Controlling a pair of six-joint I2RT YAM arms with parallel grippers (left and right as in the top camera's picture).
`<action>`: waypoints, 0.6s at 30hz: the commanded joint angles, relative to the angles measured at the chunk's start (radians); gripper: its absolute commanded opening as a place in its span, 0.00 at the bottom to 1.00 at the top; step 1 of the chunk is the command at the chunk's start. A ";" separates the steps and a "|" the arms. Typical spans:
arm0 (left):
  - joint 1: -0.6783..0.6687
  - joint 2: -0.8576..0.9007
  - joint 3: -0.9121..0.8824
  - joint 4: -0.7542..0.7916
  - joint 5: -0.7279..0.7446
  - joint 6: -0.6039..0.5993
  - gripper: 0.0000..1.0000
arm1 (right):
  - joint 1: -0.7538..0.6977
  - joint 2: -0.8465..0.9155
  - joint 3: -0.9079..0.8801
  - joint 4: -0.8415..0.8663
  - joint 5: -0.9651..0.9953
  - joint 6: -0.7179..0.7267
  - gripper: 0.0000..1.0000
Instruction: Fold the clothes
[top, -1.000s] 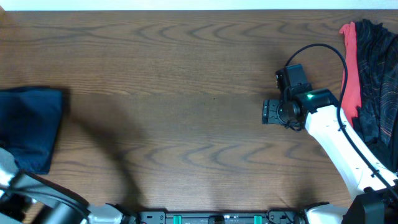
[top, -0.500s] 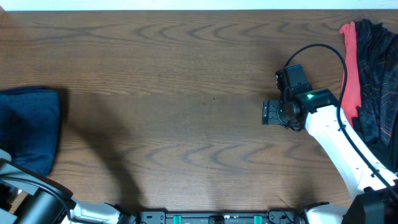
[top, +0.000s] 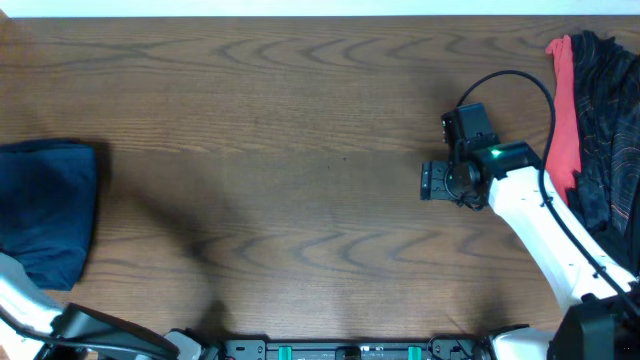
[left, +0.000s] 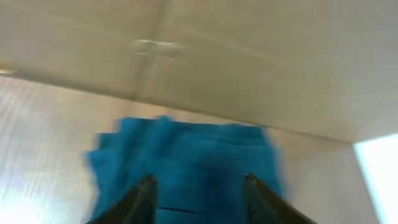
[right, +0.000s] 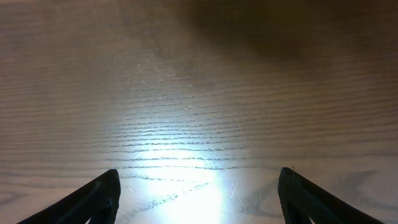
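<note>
The navy-blue shorts (top: 45, 210) lie folded at the table's far left edge; they also show, blurred, in the left wrist view (left: 186, 165). My left gripper (left: 199, 186) is open and empty, above the folded shorts; in the overhead view only its arm shows at the bottom left. A coral-red garment (top: 565, 110) and a blackish speckled garment (top: 605, 120) lie heaped at the far right. My right gripper (top: 428, 181) is open and empty over bare wood left of that heap, fingers wide apart in the right wrist view (right: 199, 186).
The wooden table (top: 300, 150) spans the whole view. The right arm's white link (top: 545, 235) runs from the bottom right towards the middle right. A black cable (top: 520, 80) loops above the right wrist.
The left arm has risen higher above the navy shorts, which lie about as before. The right arm has not moved.
</note>
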 joint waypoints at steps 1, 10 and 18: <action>-0.060 0.050 0.007 -0.010 0.115 0.091 0.22 | -0.006 0.025 -0.001 0.000 0.010 -0.012 0.79; -0.130 0.328 0.007 0.005 0.018 0.204 0.11 | -0.006 0.026 -0.001 -0.015 0.006 -0.011 0.79; -0.138 0.533 0.007 0.010 -0.060 0.236 0.11 | -0.006 0.026 -0.001 -0.023 0.006 -0.011 0.79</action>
